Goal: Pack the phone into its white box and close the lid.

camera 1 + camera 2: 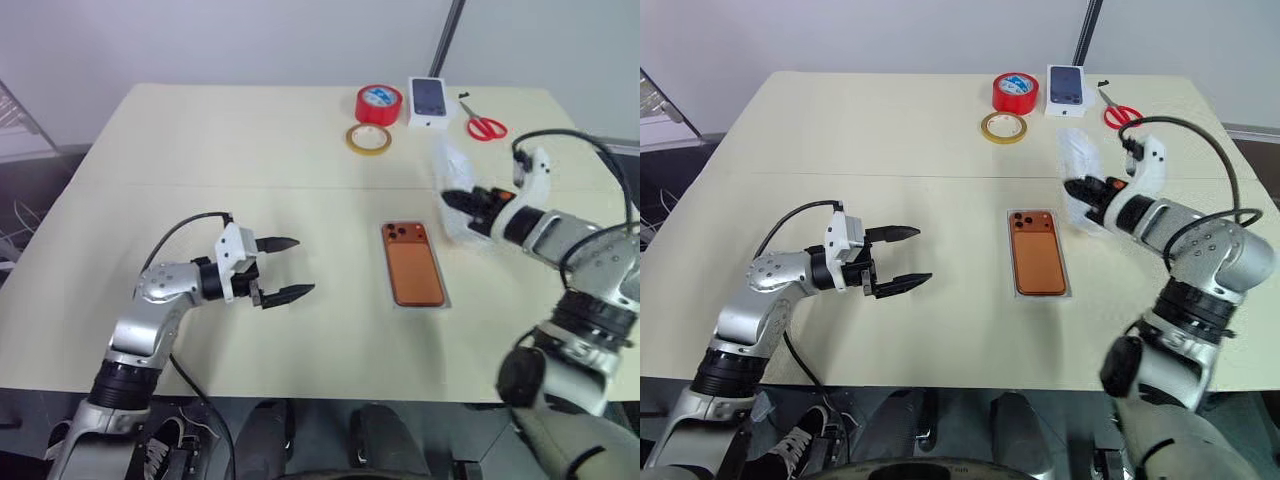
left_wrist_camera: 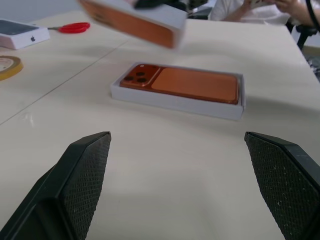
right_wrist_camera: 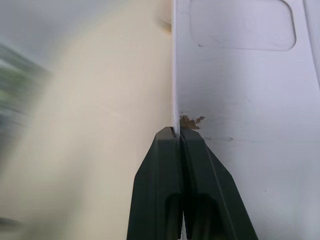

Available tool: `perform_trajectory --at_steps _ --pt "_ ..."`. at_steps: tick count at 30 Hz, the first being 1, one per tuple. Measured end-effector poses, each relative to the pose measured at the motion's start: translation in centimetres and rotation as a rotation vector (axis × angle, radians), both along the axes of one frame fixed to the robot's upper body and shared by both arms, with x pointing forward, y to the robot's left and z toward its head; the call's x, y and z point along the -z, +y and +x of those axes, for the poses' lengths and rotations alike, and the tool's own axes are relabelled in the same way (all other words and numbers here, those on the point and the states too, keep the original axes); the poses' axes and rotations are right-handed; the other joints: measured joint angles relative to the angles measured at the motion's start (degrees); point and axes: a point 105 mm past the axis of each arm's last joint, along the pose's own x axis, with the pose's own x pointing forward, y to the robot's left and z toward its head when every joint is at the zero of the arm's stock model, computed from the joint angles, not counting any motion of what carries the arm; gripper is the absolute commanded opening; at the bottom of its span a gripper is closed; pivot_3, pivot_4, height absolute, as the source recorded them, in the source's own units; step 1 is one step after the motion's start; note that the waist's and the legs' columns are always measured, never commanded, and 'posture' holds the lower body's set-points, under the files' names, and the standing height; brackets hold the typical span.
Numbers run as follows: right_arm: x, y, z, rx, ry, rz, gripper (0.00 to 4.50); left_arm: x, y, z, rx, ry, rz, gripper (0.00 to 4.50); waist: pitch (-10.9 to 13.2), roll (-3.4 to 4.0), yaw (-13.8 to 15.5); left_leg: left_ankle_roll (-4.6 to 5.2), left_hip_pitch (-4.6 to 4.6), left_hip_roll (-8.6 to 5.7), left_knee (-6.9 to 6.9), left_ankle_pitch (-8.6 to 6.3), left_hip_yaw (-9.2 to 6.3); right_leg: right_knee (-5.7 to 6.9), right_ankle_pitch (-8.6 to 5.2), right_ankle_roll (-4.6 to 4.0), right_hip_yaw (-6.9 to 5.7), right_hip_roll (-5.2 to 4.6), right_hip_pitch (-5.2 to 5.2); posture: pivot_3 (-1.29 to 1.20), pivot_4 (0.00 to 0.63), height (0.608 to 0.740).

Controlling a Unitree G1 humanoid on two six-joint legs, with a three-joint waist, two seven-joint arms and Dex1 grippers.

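Observation:
The orange phone [image 1: 414,262] lies face down in the shallow white box [image 2: 175,102] at the table's middle, camera block at its far end. To its right, my right gripper [image 1: 447,200] is shut on a wall of the white lid [image 1: 1077,160] and holds it tilted above the table. The right wrist view shows both fingertips [image 3: 167,137] pinched on the lid's edge, with its white inside [image 3: 250,100] beside them. In the left wrist view the lid [image 2: 135,20] hovers beyond the box. My left gripper [image 1: 305,266] stands open left of the box, holding nothing.
At the far edge stand a red tape roll [image 1: 379,103], a yellow tape ring [image 1: 368,139], a small white box printed with a dark phone [image 1: 428,100] and red scissors [image 1: 485,125]. A person [image 2: 250,7] sits beyond the table.

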Motion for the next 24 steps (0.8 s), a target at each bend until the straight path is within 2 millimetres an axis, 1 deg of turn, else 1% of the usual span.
perform_trajectory --at_steps 2,5,7,8,9,11,13,15,18,19,20,22,23,24 --pt "-0.3 1.7 -0.6 -0.053 -0.021 0.1 0.08 -0.2 -0.2 0.1 -0.003 -0.001 -0.012 4.5 0.01 0.03 0.06 0.0 -0.02 0.0 -0.05 0.0 0.0 0.01 0.0 0.0 0.0 0.0 -0.06 0.0 0.15 0.74" --pt "-0.3 4.6 -3.0 -0.162 -0.056 0.201 0.08 -0.3 -0.3 0.4 -0.024 0.014 -0.04 4.5 0.01 0.03 0.2 -0.01 -0.02 0.0 -0.18 0.01 0.0 -0.03 0.0 0.0 0.0 -0.02 -0.08 0.0 0.15 0.74" --pt "0.7 6.2 -4.9 -0.243 -0.054 0.23 0.08 -0.6 -0.6 0.6 -0.032 0.013 -0.062 4.5 0.0 0.01 0.26 -0.02 -0.01 -0.01 -0.21 0.02 -0.01 -0.06 0.0 0.0 -0.01 -0.04 -0.05 0.0 0.15 0.74" --pt "1.5 6.8 -6.1 -0.282 -0.045 0.234 0.08 -0.8 -0.8 0.8 -0.039 0.018 -0.073 4.5 0.0 0.02 0.3 -0.02 -0.01 -0.04 -0.23 0.02 -0.01 -0.07 0.0 0.0 -0.01 -0.07 -0.05 0.0 0.15 0.74" --pt "2.5 7.2 -7.4 -0.316 -0.019 0.242 0.08 -0.9 -0.7 1.0 -0.049 0.021 -0.085 4.5 0.01 0.02 0.19 -0.02 0.0 -0.04 -0.22 0.02 0.01 -0.08 0.0 0.0 0.01 -0.09 -0.04 0.0 0.15 0.74" --pt "3.5 7.3 -8.7 -0.34 0.011 0.247 0.08 -1.1 -0.8 1.0 -0.05 0.023 -0.1 4.5 0.02 0.05 -0.17 -0.01 0.01 -0.05 -0.21 0.03 0.07 -0.06 0.0 -0.01 0.07 -0.1 -0.06 0.0 0.15 0.74" --pt "3.8 7.3 -10.0 -0.369 0.031 0.231 0.08 -1.2 -1.0 1.1 -0.052 0.021 -0.114 4.5 0.02 0.04 -0.29 -0.01 0.05 -0.04 -0.21 0.03 0.07 -0.07 0.0 -0.01 0.07 -0.1 -0.03 0.0 0.15 0.74" --pt "4.5 7.4 -11.2 -0.385 0.109 0.242 0.08 -1.3 -1.2 1.2 -0.056 0.022 -0.127 4.5 0.02 0.03 -0.3 0.0 0.04 -0.02 -0.22 0.03 0.06 -0.07 -0.01 0.0 0.06 -0.03 -0.04 0.0 0.15 0.74" --pt "5.9 7.6 -11.9 -0.395 0.219 0.211 0.0 -1.2 -2.1 1.0 -0.036 0.039 -0.157 3.72 0.03 0.02 -0.43 0.0 0.05 -0.01 -0.19 0.03 0.08 -0.07 -0.01 0.0 0.09 0.06 -0.03 0.0 0.15 0.74" --pt "6.0 7.6 -11.8 -0.393 0.233 0.21 0.0 -1.1 -2.3 0.9 -0.031 0.049 -0.163 3.19 0.04 0.0 -0.44 0.0 0.05 0.01 -0.19 0.03 0.07 -0.07 -0.01 0.0 0.09 0.1 -0.03 0.0 0.15 0.74" --pt "6.0 7.7 -11.6 -0.38 0.24 0.225 0.0 -1.0 -2.5 0.8 -0.025 0.053 -0.164 2.77 0.03 0.01 -0.46 0.0 0.05 0.02 -0.18 0.03 0.07 -0.06 -0.01 0.0 0.1 0.13 -0.03 0.0 0.15 0.74" --pt "5.8 7.9 -10.9 -0.356 0.249 0.249 0.0 -0.6 -3.2 0.6 -0.008 0.061 -0.159 1.83 0.03 0.01 -0.29 0.0 0.05 0.02 -0.18 0.03 0.06 -0.06 -0.01 0.01 0.1 0.15 -0.03 0.0 0.15 0.74" --pt "5.7 7.9 -10.5 -0.346 0.253 0.257 0.0 -0.3 -3.5 0.4 -0.002 0.067 -0.162 1.29 0.03 0.01 -0.22 0.0 0.04 0.02 -0.18 0.03 0.06 -0.07 -0.01 0.01 0.1 0.15 -0.03 0.0 0.15 0.74" --pt "5.6 7.7 -10.1 -0.328 0.255 0.262 0.0 -0.1 -3.9 0.2 0.006 0.069 -0.164 0.91 0.03 0.01 -0.13 0.0 0.02 0.01 -0.16 0.03 0.07 -0.07 -0.01 0.01 0.1 0.15 -0.03 0.0 0.15 0.74"
